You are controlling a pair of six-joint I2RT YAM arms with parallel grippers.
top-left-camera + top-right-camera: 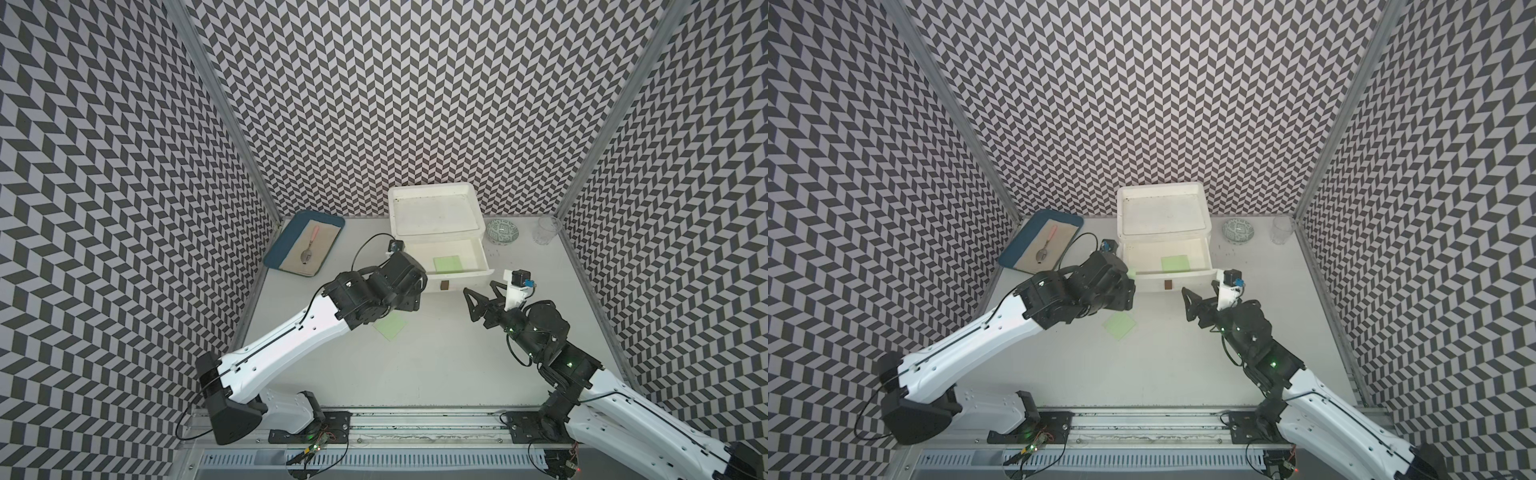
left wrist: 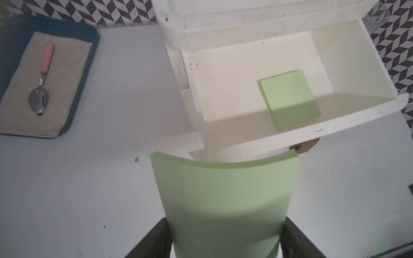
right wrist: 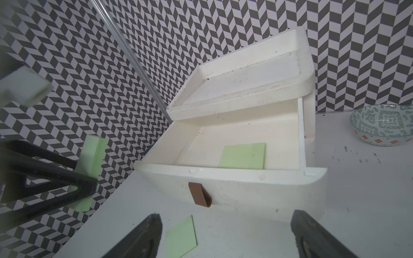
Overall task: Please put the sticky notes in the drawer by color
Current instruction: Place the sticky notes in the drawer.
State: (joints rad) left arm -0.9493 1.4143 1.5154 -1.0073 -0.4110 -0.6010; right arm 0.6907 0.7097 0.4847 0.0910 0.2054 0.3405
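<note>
The left gripper (image 2: 225, 240) and the pale green square pad of sticky notes (image 2: 225, 196) clamped in it run off the frame edge in the left wrist view; only stubs of its dark fingers (image 2: 154, 242) show. In both top views its own black wrist (image 1: 399, 274) hides those fingers, and in a top view the pad (image 1: 1131, 272) is a mere sliver. The left arm (image 1: 291, 328) covers part of the flat green sticky note (image 1: 392, 328) on the white table (image 1: 415, 374). The right wrist view crops the patterned ceramic bowl (image 3: 384, 125)

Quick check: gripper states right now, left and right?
Left gripper: closed on a green sticky-note pad.
Right gripper: open, holding nothing.
</note>
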